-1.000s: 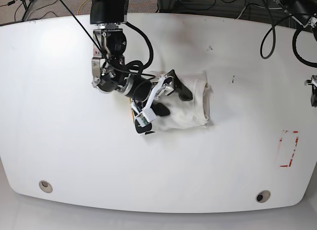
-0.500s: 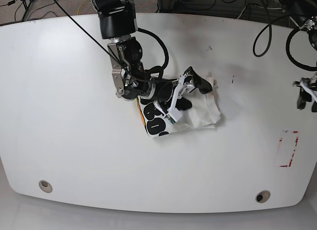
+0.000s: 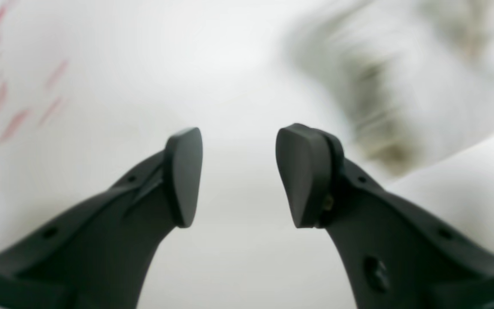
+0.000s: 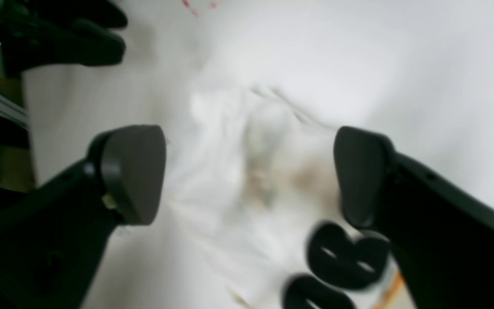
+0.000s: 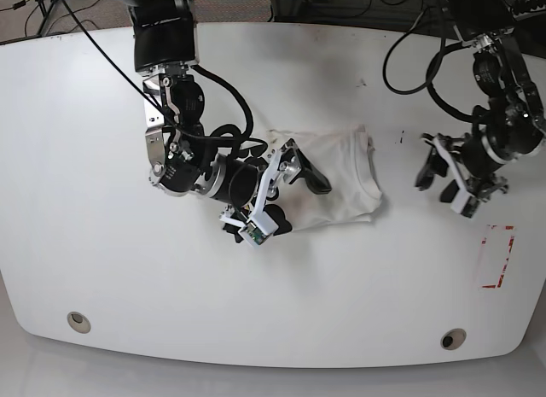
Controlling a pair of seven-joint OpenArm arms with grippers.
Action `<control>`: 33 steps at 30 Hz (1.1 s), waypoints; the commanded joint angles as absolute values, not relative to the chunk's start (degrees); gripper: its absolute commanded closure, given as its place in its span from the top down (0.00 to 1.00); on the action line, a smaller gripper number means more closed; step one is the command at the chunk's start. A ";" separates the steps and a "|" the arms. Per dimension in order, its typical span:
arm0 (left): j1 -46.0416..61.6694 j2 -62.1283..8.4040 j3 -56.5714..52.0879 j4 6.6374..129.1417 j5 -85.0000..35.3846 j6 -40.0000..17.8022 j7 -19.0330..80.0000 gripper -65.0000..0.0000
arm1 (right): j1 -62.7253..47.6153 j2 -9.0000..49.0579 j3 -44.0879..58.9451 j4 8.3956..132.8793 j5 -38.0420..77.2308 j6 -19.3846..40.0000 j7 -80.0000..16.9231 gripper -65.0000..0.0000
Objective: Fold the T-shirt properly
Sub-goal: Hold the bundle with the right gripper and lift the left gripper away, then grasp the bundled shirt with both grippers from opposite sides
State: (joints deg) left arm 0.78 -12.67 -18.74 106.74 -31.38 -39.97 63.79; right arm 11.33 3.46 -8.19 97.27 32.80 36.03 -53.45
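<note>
My left gripper (image 3: 238, 176) stands parted and empty over the white table (image 3: 238, 257) — blurred T-shirt (image 3: 384, 86) ahead, red marks (image 3: 15, 98) leftward.

T-shirt (image 5: 341, 179) mid-table (image 5: 102, 243), right hand (image 5: 294, 196) over it, left hand (image 5: 437, 177) beside.

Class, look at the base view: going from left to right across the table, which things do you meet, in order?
Right gripper → T-shirt → left gripper → red marking on the table.
</note>
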 commanded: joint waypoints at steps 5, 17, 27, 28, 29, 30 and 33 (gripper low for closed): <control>2.15 -9.71 -6.81 111.43 -24.48 -40.00 55.34 0.46 | 14.55 5.41 -8.04 93.85 31.08 36.18 -46.81 0.39; 7.60 -8.92 6.29 109.32 -10.95 -34.07 38.99 0.46 | 17.89 4.00 -8.22 75.12 18.33 36.62 -30.37 0.18; 9.27 -9.36 6.73 102.99 -10.42 -33.54 36.88 0.46 | 21.41 4.18 -8.13 57.45 10.51 36.79 -14.11 0.18; 9.19 -9.36 6.73 101.85 -10.42 -33.54 36.88 0.46 | 21.49 4.35 -8.13 56.40 10.59 37.23 -12.97 0.18; 9.19 -9.36 6.46 100.88 -10.42 -33.54 36.79 0.46 | 21.32 4.79 -8.04 55.96 10.59 37.58 -12.44 0.18; 9.10 -9.45 6.02 99.82 -10.42 -33.54 36.79 0.46 | 21.23 5.49 -8.04 55.87 10.68 38.02 -12.26 0.18; 7.78 -9.36 3.91 96.04 -10.42 -33.54 36.79 0.46 | 19.91 6.29 -8.04 56.04 10.68 39.52 -12.35 0.18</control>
